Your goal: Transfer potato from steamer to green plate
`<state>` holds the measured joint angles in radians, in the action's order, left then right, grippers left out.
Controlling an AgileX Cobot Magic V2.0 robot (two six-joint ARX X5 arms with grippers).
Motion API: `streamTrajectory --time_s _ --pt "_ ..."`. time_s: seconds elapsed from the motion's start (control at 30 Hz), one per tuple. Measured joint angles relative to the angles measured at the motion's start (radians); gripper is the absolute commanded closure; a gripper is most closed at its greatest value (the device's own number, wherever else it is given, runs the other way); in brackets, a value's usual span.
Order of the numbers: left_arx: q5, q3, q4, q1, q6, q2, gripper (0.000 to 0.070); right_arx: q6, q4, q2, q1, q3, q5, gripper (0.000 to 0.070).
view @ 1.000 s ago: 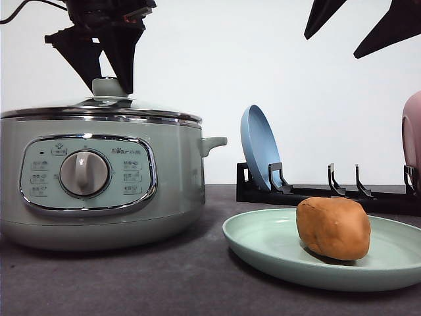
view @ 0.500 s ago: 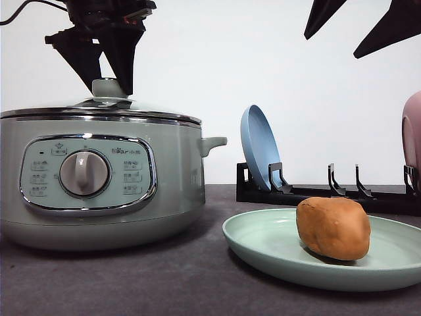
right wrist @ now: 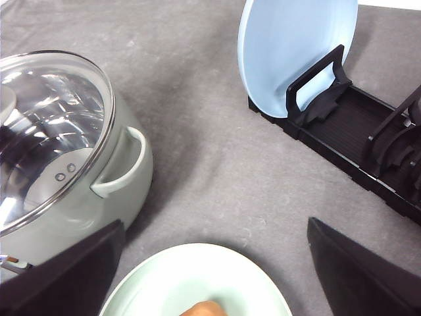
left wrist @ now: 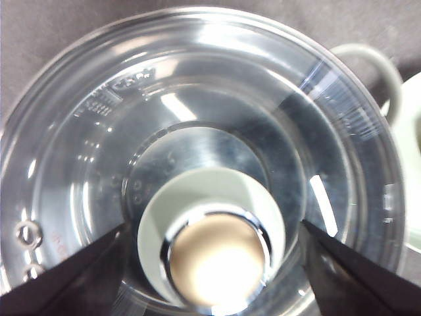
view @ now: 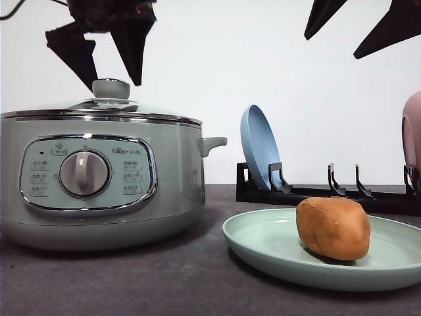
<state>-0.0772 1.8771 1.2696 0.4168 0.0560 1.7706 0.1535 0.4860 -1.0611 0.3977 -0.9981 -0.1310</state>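
Note:
The orange-brown potato (view: 333,228) lies on the pale green plate (view: 263,241) at the front right; its top edge also shows (right wrist: 204,309) on the plate (right wrist: 158,283). The sage-green steamer (view: 99,178) stands at the left with its glass lid on. My left gripper (view: 115,85) hangs open over the lid knob (view: 110,87), its fingers apart on either side; from the wrist, the knob (left wrist: 214,253) sits between the spread fingers (left wrist: 59,276). High at the right, my right gripper (view: 332,47) is open and holds nothing, above the plate.
A black dish rack (view: 329,194) stands behind the green plate with a blue plate (view: 258,148) upright in it and a pink plate (view: 413,141) at the right edge. The steamer's side handle (right wrist: 122,164) points toward the green plate.
The left gripper's fingers have spread wider around the lid knob and lifted slightly. Potato, plate and right gripper have not moved.

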Motion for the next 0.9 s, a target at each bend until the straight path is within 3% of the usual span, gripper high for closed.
streamTrajectory --time_s 0.27,0.53,0.73,0.8,0.9 --pt "0.000 0.002 0.010 0.000 -0.016 -0.151 0.0188 0.000 0.041 0.000 0.000 0.000 -0.074 0.0139" --pt "-0.005 0.003 0.051 0.003 -0.018 -0.274 0.0191 0.000 0.164 0.000 0.000 0.000 -0.251 0.0139" --pt "-0.151 0.003 0.074 0.005 -0.021 -0.333 0.0200 -0.002 0.228 0.000 0.000 0.000 -0.377 0.0140" --pt "-0.195 0.004 0.074 0.006 -0.021 -0.341 0.0229 -0.007 0.239 0.000 0.000 0.000 -0.395 0.0141" --pt "-0.212 0.004 0.076 0.006 -0.021 -0.343 0.0347 -0.015 0.244 0.000 0.000 0.000 -0.398 0.0181"
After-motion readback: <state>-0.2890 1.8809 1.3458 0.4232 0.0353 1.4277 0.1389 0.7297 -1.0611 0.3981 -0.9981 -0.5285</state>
